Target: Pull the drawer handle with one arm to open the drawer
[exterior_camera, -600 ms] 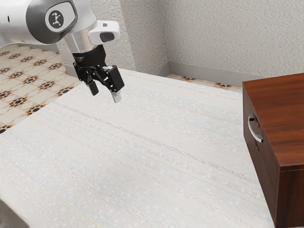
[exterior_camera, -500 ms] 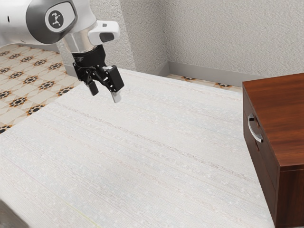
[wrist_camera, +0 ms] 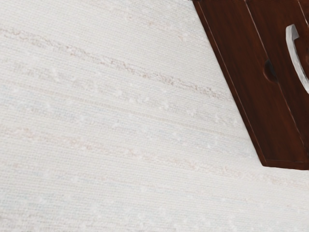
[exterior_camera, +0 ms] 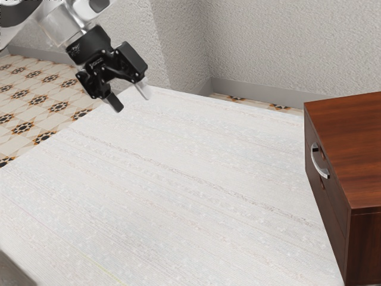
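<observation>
The hand (exterior_camera: 129, 99) hangs open and empty above the worktop (exterior_camera: 178, 196), with the drawer handle (exterior_camera: 319, 162) well apart from it.

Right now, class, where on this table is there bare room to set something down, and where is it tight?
The white table is bare from below the open gripper across to the wooden cabinet. It is tight only at the exterior view's right edge, around the cabinet's handle.

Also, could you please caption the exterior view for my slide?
Open gripper hovers above the table at the exterior view's left, far from the drawer handle on the wooden cabinet.
</observation>
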### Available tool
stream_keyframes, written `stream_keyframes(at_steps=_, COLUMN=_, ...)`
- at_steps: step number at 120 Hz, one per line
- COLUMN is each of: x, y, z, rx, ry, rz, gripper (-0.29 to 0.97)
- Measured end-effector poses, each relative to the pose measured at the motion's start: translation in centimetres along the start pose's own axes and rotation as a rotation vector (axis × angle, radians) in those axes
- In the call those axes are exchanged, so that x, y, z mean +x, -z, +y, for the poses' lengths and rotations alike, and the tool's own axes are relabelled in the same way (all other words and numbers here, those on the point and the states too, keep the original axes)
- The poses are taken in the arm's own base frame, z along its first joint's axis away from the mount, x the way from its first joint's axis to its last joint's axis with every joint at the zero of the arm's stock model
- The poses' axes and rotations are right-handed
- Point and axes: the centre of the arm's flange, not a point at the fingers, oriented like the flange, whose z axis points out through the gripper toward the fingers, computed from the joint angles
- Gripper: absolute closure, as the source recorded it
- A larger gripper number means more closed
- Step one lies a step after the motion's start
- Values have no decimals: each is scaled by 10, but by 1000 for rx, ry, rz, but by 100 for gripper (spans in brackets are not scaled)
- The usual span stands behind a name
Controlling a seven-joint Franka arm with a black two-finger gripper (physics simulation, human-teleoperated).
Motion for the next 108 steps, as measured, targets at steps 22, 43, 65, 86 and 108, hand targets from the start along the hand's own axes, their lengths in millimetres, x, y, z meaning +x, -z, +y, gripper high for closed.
stream_keyframes(at_steps=22, x=8, y=-9, z=-16, rx=-71, ry=184, rz=11, gripper=0)
stream_keyframes(at_steps=43, x=30, y=-15, z=-35, rx=-62, ry=328, rz=89, gripper=0)
stream_keyframes(at_steps=65, x=65, y=-62, z=3, rx=-87, ry=329, rz=92, gripper=7)
stream_keyframes(at_steps=86, x=73, y=-83, z=26, rx=-138, ry=336, rz=75, gripper=15)
stream_keyframes(at_steps=108, x=65, y=-90, z=30, rx=-157, ry=363, rz=45, gripper=18)
